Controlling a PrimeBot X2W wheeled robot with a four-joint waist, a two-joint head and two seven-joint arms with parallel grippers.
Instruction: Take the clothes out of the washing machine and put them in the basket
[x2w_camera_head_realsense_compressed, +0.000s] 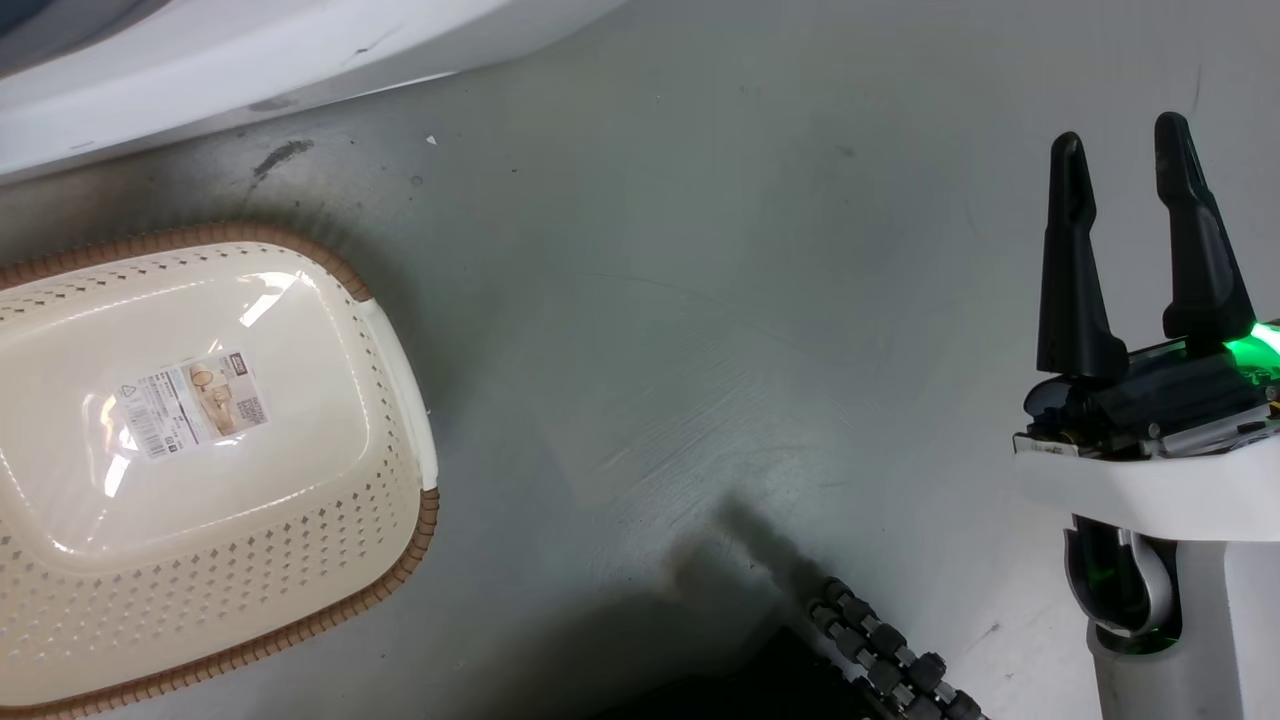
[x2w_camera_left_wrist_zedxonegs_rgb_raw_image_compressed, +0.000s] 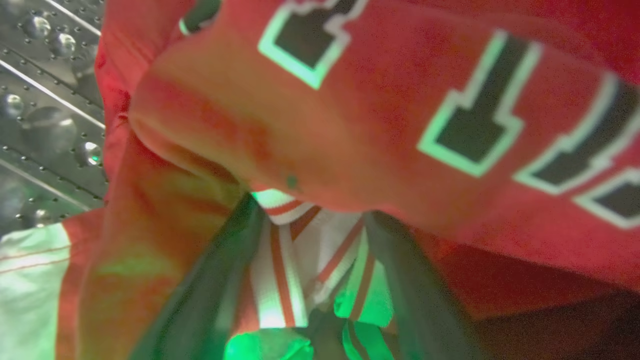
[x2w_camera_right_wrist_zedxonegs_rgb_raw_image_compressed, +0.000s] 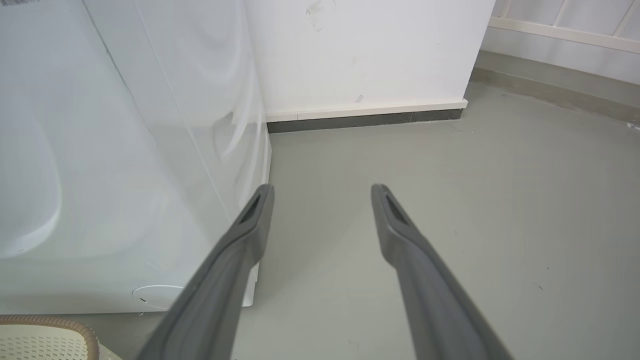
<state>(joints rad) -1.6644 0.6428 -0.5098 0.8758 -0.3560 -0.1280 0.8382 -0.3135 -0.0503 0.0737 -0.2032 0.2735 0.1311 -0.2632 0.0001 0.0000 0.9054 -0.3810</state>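
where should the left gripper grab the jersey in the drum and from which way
Pinch the striped trim: it bunches into a ridge inside the left gripper, while the jersey above is one broad lettered fold with no edge. Come straight in along the fingers, likely the surest bite.

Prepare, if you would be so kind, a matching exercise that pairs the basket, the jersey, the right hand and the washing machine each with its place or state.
Things:
1. basket
2. red jersey
3. right hand
4. washing machine

Places or states:
A. lies in the perforated steel drum
B. open, holding nothing
C. white, stands next to a white wall
D. on the grey floor, nothing in it

Pairs: 1-D, 2-A, 3-B, 4-C.
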